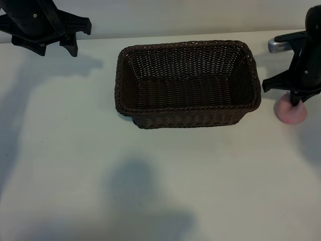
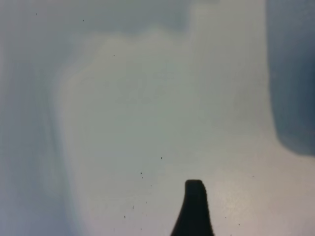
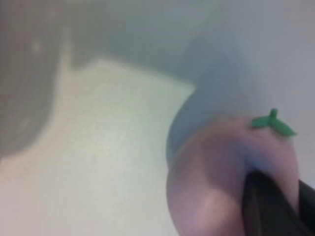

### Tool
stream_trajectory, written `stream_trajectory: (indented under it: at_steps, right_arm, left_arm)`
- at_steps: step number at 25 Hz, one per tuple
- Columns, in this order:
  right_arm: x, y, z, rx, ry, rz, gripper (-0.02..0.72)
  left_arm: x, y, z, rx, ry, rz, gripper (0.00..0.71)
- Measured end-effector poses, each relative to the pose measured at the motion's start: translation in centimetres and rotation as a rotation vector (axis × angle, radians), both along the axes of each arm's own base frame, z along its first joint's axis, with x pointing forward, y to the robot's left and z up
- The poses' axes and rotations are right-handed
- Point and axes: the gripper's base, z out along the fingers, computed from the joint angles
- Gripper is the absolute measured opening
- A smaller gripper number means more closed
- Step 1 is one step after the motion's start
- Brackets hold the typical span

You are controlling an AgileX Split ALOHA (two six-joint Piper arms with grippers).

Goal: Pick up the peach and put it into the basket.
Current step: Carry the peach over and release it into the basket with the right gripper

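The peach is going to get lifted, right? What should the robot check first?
1. Right pincer down on the peach: ok.
2. Firm grip on the peach: cannot tell, a finger presses on it but the hold isn't clear.
3. Peach on the table, beside the basket: ok.
4. Basket open, nothing inside: ok.
5. Left pincer parked at the far corner, away from the path: ok.

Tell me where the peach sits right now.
In the exterior view the peach lies on the table at the far right, just outside the basket's right end, under the right gripper.
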Motion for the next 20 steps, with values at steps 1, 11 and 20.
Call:
stream_trajectory:
  at_steps: [1,11,20]
  right_arm:
    - [0.2,0.0,0.6,-0.001,0.0,0.001,0.047]
    - [1.1,0.0,10.3,-0.002,-0.162,0.002,0.047]
    - [1.2,3.8,12.8,0.095,-0.196,0.075,0.047]
  left_arm:
    - [0.0,0.0,0.0,0.0,0.0,0.0,0.596]
    - [0.0,0.0,0.0,-0.001,-0.003,0.0,0.596]
    - [0.0,0.0,0.0,-0.001,-0.005,-0.001,0.596]
